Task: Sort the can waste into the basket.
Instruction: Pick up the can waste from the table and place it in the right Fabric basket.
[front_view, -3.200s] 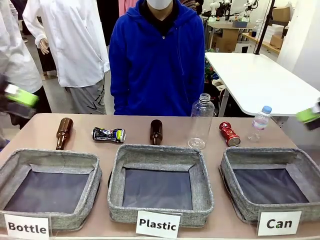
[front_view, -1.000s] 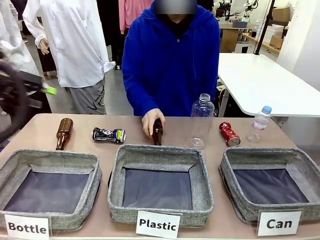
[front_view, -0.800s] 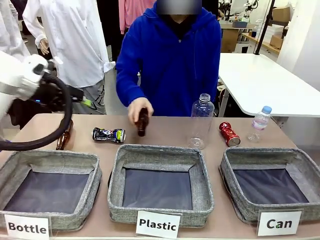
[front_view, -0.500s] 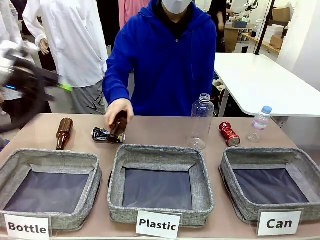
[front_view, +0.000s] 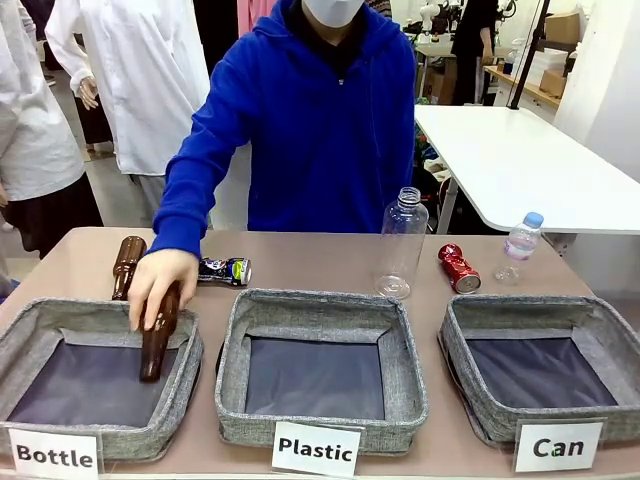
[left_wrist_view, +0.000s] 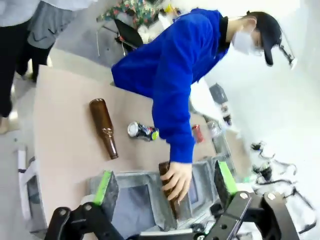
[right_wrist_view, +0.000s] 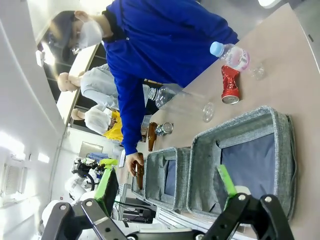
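pale brown tabletop takes up the lower half of the front view, with three grey baskets along the bottom edge. the basket carded "can" sits at lower right, and we see nothing in it. the red can lies just above it, close beside a small clear bottle. the dark can lies left of centre, next to the person's hand, which holds a brown bottle over the lower-left basket.

in the left wrist view our left fingers stand spread with nothing between them, high over the tabletop. the dark can sits mid-frame beside the blue sleeve.

in the right wrist view our right fingers are likewise spread and bare. the red can lies at upper right, with the basket just below it.

we judge the red can the better first pick. we would come down from above with the right fingers, straddle its pinched middle, keep off the small clear bottle, and carry it over the rim before letting go. we would leave the dark can until the sleeve is out of the way.
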